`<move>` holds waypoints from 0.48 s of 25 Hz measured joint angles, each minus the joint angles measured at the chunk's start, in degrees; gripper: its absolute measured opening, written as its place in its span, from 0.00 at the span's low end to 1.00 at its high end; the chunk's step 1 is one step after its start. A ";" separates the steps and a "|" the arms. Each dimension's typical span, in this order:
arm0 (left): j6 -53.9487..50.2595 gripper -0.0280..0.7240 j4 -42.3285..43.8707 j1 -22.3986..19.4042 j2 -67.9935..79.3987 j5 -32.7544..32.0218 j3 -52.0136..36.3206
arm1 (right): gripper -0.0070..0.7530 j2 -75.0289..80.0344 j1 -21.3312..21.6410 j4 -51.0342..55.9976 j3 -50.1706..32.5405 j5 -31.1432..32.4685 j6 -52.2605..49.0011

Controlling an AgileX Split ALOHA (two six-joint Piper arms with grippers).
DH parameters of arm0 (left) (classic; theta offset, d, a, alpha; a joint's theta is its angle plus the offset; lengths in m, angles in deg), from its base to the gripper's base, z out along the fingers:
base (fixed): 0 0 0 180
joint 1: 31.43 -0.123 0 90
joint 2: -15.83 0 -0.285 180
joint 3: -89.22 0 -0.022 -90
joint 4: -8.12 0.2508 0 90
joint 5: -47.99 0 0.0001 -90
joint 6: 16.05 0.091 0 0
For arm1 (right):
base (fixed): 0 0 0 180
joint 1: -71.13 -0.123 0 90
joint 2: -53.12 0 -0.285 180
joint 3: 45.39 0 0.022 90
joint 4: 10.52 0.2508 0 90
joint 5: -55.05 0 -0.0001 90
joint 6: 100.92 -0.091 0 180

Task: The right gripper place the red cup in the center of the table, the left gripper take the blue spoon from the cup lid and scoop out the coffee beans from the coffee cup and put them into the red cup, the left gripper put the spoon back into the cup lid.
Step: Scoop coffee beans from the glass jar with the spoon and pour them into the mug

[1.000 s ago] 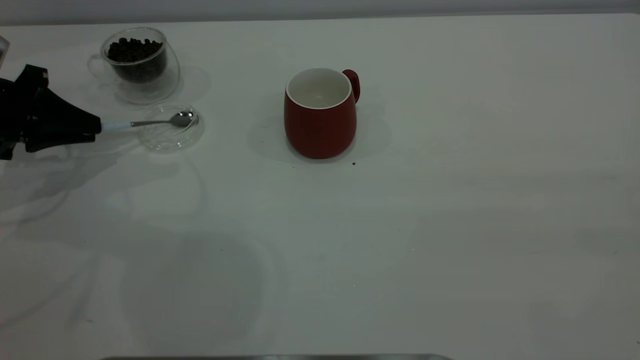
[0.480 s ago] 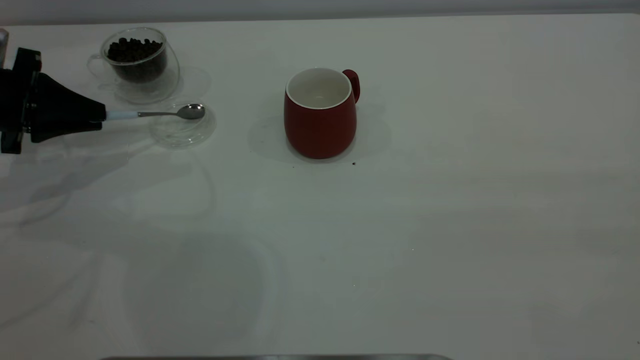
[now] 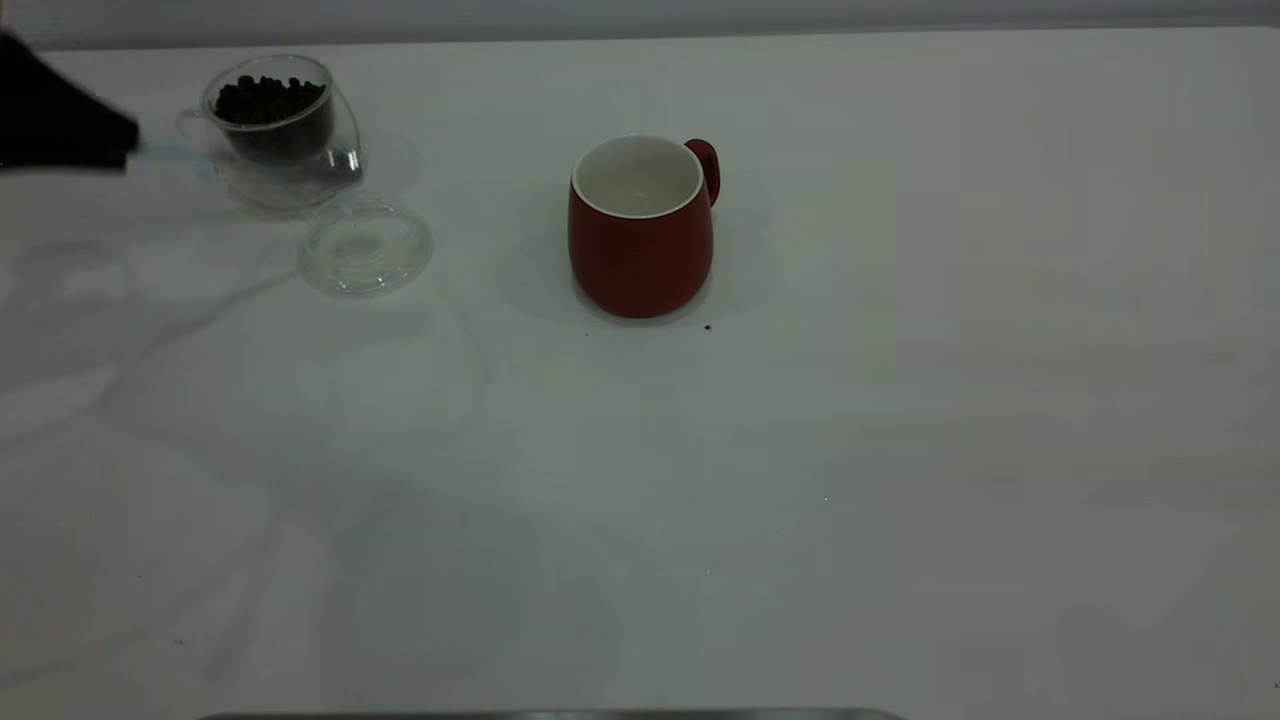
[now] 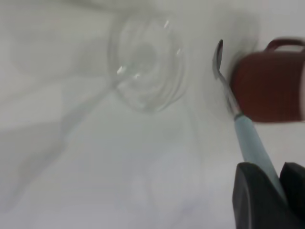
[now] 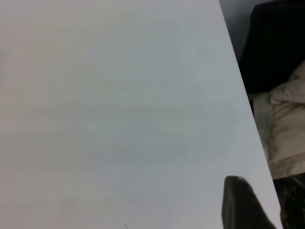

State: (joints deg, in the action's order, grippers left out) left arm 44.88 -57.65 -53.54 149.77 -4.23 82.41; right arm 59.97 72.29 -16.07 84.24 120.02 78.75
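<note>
The left gripper point(image 3: 128, 155) is up at about ten o'clock on the tabletop point(image 3: 800, 450), only its dark tip showing at the edge in the exterior view. Its fingers point(image 4: 257, 200) are clamped on the pale handle of the blue spoon point(image 4: 248, 138), which sticks straight out from them. In the exterior view the spoon is lifted clear of the tabletop and reaches across in front of the coffee cup point(image 3: 280, 125), its steel bowl a bright blur against the cup's three o'clock side; I cannot tell whether it touches the glass.

The coffee cup stands upright at the far ten o'clock corner, with the coffee beans point(image 3: 265, 100) heaped dark inside it. Just at its five o'clock sits the cup lid point(image 3: 365, 248), flat on the tabletop, close to the cup.

The red cup point(image 3: 640, 235) stands upright a little to the eleven o'clock side of the tabletop's middle, its handle turned to about one o'clock, the white inside bare of beans. It is well apart from the glassware. A tiny dark speck point(image 3: 707, 326) lies just by its base at five o'clock.

The right gripper point(image 5: 252, 205) is out by the tabletop's edge, seen only from its own wrist camera; I cannot tell how its fingers stand.
</note>
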 joint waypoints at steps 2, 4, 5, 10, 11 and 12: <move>-2.94 0.20 0.33 0.00 -0.48 -2.43 3.75 | 0.33 0.00 0.00 0.00 0.00 0.00 0.00; -6.11 0.20 0.74 0.00 -0.54 -4.06 8.00 | 0.33 0.00 0.00 0.00 0.00 0.00 0.00; -7.55 0.20 1.39 0.00 -0.54 -4.21 9.97 | 0.33 0.00 0.00 0.00 0.00 0.00 0.00; -15.66 0.20 9.35 0.00 -0.38 -4.14 17.54 | 0.33 0.00 0.00 0.00 0.00 0.00 0.00; -17.30 0.20 11.62 0.00 -0.38 -3.84 18.32 | 0.33 0.00 0.00 0.00 0.00 0.00 0.00; -18.42 0.20 13.66 0.00 -0.36 -3.47 18.72 | 0.33 0.00 0.00 0.00 0.00 0.00 0.00</move>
State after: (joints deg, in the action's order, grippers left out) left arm 26.46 -44.00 -53.54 149.41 -7.70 101.14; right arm 59.97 72.29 -16.07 84.24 120.02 78.75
